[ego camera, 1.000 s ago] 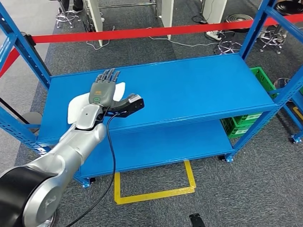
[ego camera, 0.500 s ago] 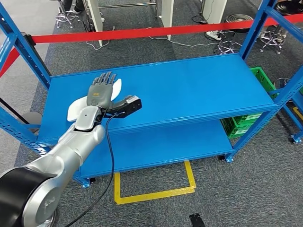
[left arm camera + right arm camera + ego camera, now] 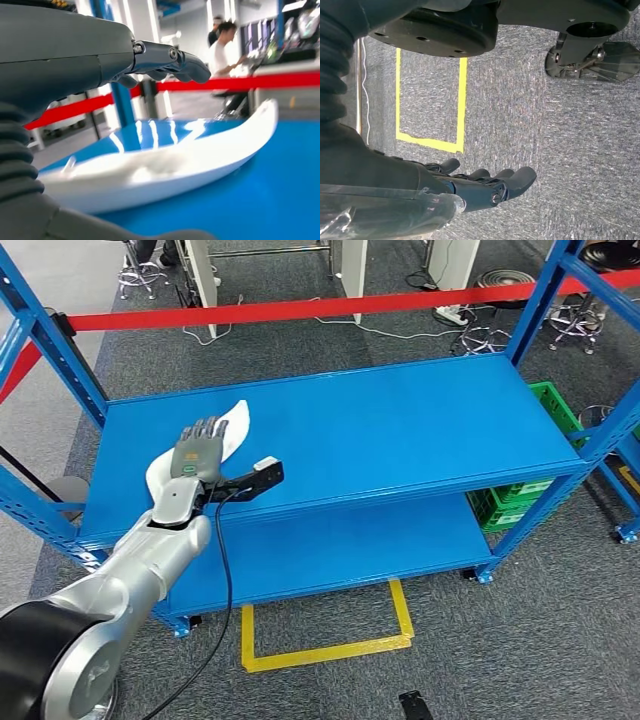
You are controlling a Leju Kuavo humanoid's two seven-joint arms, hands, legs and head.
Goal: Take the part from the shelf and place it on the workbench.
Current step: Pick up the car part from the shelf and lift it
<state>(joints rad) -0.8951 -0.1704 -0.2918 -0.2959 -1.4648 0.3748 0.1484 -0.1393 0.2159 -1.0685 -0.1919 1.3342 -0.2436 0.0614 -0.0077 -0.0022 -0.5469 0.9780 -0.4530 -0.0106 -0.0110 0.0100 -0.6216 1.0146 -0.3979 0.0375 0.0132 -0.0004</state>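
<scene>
Part [image 3: 235, 423] lies on the blue shelf [image 3: 392, 430], partly under our left hand [image 3: 198, 448], which has drawn back and dropped lower than a second ago, fingers spread above it, not yet gripping. Our right hand [image 3: 486, 182] hangs loosely open over the floor. Beyond, red tape [image 3: 302, 308].

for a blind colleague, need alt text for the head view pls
The robot's left hand reaches over a white part lying on the upper shelf of a blue rack, fingers above it. Behind runs a red barrier tape; yellow floor tape lies below.
</scene>
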